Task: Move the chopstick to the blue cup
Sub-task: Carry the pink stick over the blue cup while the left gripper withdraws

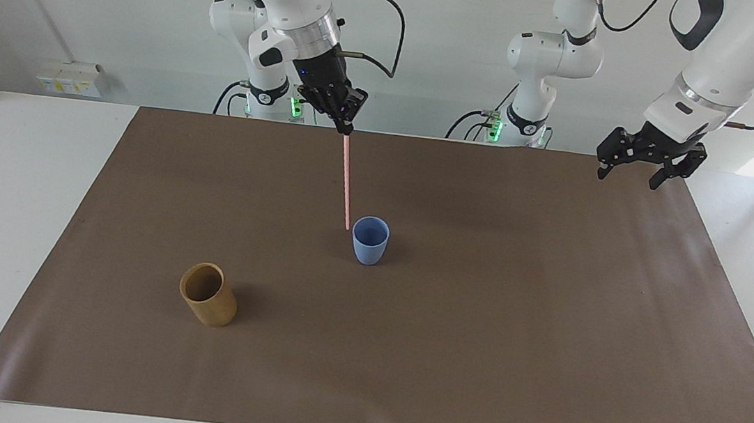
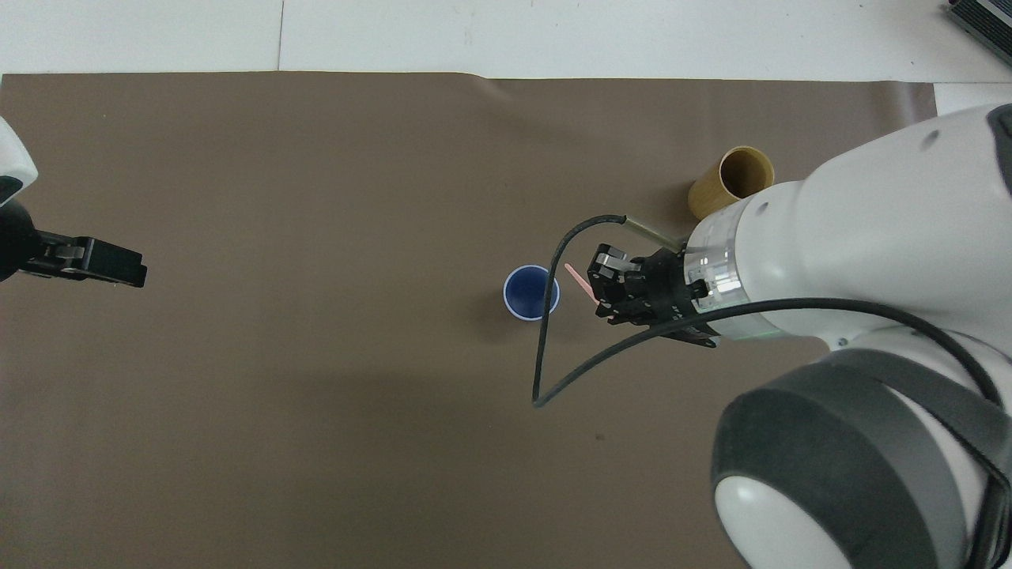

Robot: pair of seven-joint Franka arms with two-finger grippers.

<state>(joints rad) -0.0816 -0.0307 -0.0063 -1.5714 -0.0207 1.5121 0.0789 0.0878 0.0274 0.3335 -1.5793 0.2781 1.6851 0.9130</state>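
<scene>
The right gripper (image 1: 346,126) is clamped on the chopstick (image 1: 347,180), which hangs near-vertical with its lower tip just beside the blue cup (image 1: 370,240) rim, toward the right arm's end; the left gripper (image 1: 640,172) draws back, spread wide

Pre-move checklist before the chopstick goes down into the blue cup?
1. Grip: right gripper shut on the top end of the chopstick, which hangs almost upright. Ok.
2. Tip over the cup mouth: the lower end sits just beside the rim of the blue cup, toward the right arm's end of the table. Not ok, shift it first.
3. Tip height above the rim: cannot tell.
4. Cup upright, open and empty. Ok.
5. Tan cup stands well apart from the blue one. Ok.
6. Left gripper open, holding nothing, moving back over its own end of the brown mat. Ok.
</scene>
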